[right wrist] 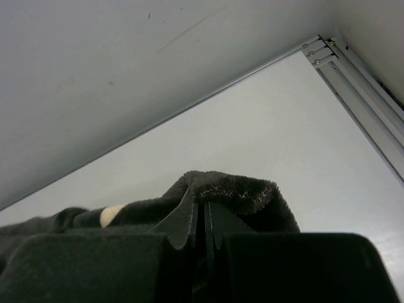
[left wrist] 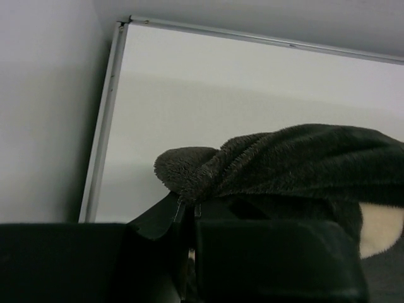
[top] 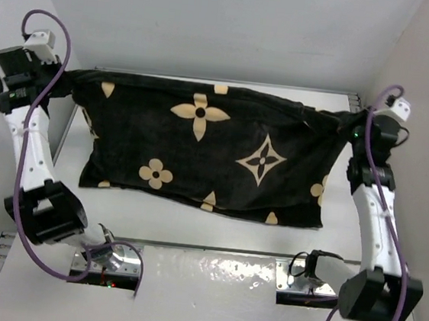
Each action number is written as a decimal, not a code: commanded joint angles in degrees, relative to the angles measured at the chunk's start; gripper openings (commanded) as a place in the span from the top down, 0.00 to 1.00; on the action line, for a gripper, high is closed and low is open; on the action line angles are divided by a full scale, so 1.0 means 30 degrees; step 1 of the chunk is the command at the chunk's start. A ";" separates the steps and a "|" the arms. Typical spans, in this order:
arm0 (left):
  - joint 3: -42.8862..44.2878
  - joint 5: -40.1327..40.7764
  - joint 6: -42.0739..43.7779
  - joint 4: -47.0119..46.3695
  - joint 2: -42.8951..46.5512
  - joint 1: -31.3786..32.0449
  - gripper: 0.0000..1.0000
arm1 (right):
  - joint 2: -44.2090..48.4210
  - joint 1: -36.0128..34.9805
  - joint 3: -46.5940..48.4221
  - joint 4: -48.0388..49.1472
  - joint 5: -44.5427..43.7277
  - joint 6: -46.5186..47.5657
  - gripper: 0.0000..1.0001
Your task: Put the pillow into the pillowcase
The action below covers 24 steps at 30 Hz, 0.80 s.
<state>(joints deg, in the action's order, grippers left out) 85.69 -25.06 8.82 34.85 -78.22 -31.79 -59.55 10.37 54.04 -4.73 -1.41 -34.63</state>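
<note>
One pillowcase [top: 208,152] stretched between left pincer [left wrist: 188,205] and right pincer [right wrist: 203,205], each clamped on corner.

No words, labels, brands or numbers are showing legibly anywhere; the pillowcase [top: 221,169] is carrying only tan flower and star motifs.

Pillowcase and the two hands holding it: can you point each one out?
pillowcase [top: 221,169], overhead view, middle of the black cloth.
left hand [left wrist: 188,211], left wrist view, between its fingertips, pinching the cloth.
right hand [right wrist: 203,214], right wrist view, between its fingertips, pinching the cloth.
</note>
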 commanded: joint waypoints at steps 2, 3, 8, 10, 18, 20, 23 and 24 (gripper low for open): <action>0.0351 0.2227 -0.1210 -0.4670 -0.2424 0.1307 1.00 | -0.2322 -0.2539 -0.0346 0.7306 -0.3918 0.1845 1.00; 0.0701 0.2984 -0.1298 -0.4732 -0.3043 0.1716 1.00 | -0.3430 -0.2955 -0.0348 0.7725 -0.4679 0.1847 1.00; 0.4327 0.5154 -0.1096 -0.5026 -0.7690 0.2684 1.00 | -0.7121 -0.4394 0.1023 0.9512 -0.8025 0.1789 1.00; 0.5270 0.5684 -0.0861 -0.4967 -0.8752 0.3008 1.00 | -0.8415 -0.4395 0.1904 0.9430 -0.7939 0.1788 1.00; 0.9426 0.8203 -0.0391 -0.4910 -1.3299 0.4209 1.00 | -1.4276 -0.4307 0.7967 0.8112 -0.8436 0.1934 1.00; 1.0135 0.8236 -0.0479 -0.4733 -1.4384 0.4385 1.00 | -1.5677 -0.4307 0.9515 0.7906 -0.8321 0.2255 0.89; 1.1946 0.9492 -0.0130 -0.4266 -1.5878 0.4707 0.53 | -1.7436 -0.4248 1.2031 0.6885 -0.7706 0.2870 0.01; 1.2534 0.9815 -0.0011 -0.3567 -1.6345 0.4766 0.33 | -1.7851 -0.4277 1.2770 0.6329 -0.7704 0.2959 0.01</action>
<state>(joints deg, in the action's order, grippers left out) 116.49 -1.80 7.84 26.39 -125.95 -17.43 -110.56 -3.16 84.51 14.59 -23.42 -27.86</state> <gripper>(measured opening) 0.506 0.923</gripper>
